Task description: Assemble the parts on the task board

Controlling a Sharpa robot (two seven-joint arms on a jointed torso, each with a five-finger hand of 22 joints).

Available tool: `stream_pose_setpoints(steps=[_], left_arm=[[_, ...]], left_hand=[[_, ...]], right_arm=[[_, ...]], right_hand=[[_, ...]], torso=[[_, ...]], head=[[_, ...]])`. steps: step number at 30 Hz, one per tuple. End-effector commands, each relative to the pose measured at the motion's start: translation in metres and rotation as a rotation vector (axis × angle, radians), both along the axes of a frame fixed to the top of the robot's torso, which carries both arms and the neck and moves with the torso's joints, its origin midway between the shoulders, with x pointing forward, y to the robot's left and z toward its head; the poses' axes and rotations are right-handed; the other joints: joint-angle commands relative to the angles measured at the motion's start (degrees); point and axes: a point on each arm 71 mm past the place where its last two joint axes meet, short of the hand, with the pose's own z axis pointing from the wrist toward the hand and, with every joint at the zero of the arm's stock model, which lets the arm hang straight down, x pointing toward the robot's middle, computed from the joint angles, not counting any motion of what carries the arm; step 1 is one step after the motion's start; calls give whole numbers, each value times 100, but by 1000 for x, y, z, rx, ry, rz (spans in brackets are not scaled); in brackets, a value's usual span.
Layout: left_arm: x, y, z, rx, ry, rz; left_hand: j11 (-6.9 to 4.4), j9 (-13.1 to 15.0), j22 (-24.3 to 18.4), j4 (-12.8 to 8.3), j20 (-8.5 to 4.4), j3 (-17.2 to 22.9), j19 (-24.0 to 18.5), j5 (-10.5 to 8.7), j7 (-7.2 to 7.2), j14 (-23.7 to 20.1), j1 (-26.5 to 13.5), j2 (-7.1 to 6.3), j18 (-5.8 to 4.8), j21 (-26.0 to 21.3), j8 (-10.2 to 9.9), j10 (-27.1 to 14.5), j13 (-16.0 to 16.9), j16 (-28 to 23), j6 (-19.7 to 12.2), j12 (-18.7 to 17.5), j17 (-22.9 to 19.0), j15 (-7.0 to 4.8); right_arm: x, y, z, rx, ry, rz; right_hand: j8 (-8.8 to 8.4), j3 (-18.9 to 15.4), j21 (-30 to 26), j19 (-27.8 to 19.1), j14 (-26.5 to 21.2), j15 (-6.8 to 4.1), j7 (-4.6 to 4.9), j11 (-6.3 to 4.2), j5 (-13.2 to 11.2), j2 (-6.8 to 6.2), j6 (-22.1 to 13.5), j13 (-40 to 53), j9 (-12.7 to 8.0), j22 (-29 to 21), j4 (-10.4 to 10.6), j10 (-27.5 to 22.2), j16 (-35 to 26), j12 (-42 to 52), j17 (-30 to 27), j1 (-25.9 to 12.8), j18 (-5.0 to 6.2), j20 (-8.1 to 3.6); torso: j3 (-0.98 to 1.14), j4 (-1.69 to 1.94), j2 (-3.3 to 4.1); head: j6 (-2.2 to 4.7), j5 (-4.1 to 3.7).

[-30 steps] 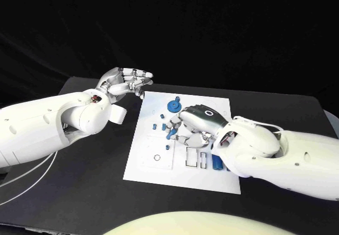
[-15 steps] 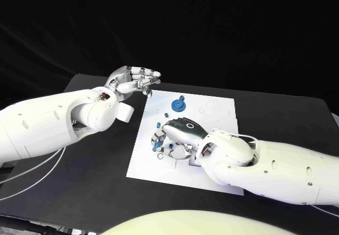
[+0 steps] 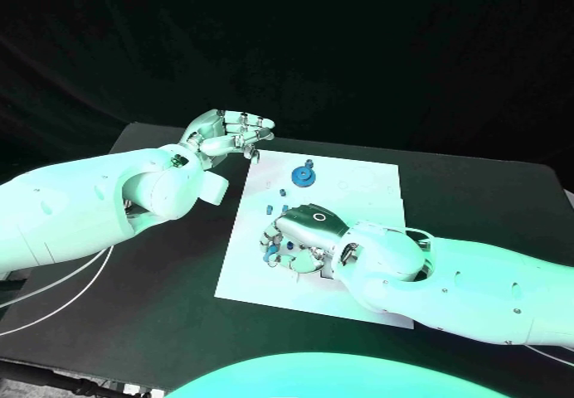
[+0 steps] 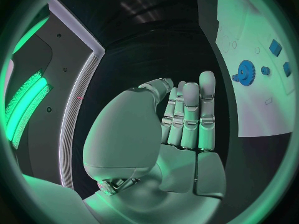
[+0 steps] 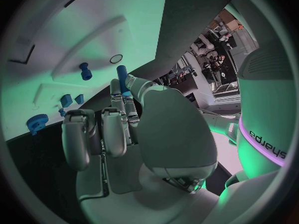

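The white task board (image 3: 371,186) lies in the middle of the black table. A blue gear (image 3: 304,175) sits near the board's far edge, with small blue parts (image 3: 284,193) just in front of it. My right hand (image 3: 306,236) hovers low over the board's left middle. In the right wrist view its thumb and a finger pinch a short blue peg (image 5: 122,78) above the board (image 5: 62,40). A second blue peg (image 5: 84,71) stands in the board there. My left hand (image 3: 227,133) hangs past the board's far left corner, fingers curled in and holding nothing (image 4: 187,119).
Small blue blocks (image 5: 66,100) and the blue gear (image 5: 37,123) lie beyond my right fingertips. The left wrist view shows the gear (image 4: 244,70) and more blue pieces (image 4: 274,47) on the board. Bare black table (image 3: 156,274) spreads left of the board.
My right hand has slid from the board's right middle to its left middle, over the small parts. The left hand has hardly moved. The camera has shifted a little.
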Motion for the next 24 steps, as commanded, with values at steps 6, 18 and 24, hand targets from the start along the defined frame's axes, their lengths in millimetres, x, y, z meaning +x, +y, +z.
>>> stream_pose_setpoints(steps=[6, 18, 24], left_arm=[[-1, -2, 0, -11, 3, -17], [-1, -1, 0, -10, 3, -15], [-1, -1, 0, -10, 3, -15]], left_hand=[[-8, -6, -9, -1, -27, 18, -5, 26, 24, -47, 28, 10, 39, -32, 31, -34, 5, -33, -15, 24, -7, 4], [-8, -6, -9, -1, -27, 18, -5, 26, 24, -47, 28, 10, 39, -32, 31, -34, 5, -33, -15, 24, -7, 4], [-8, -6, -9, -1, -27, 18, -5, 26, 24, -47, 28, 10, 39, -32, 31, -34, 5, -33, -15, 24, -7, 4]], right_arm=[[-1, -2, -6, -79, -3, 18], [2, -5, -8, -109, -19, 3], [1, -1, -8, -115, -24, 7]], right_hand=[[19, -4, -7, 412, 214, -32, 23, -168, 26, -19, 13, 6, 208, 1328, -43, 156, 36, -25, 1, 18, -111, -40], [21, -3, 8, 418, 216, -32, 22, -169, 26, -19, 13, 7, 210, 1334, -46, 157, 39, -26, 9, 17, -114, -40], [21, -3, 8, 418, 216, -32, 22, -169, 26, -19, 13, 7, 210, 1334, -46, 157, 39, -26, 9, 17, -114, -40]], torso=[[-4, 4, -5], [-3, 5, -3], [-5, 5, -5]], head=[[-22, 6], [-15, -3], [-14, -9]])
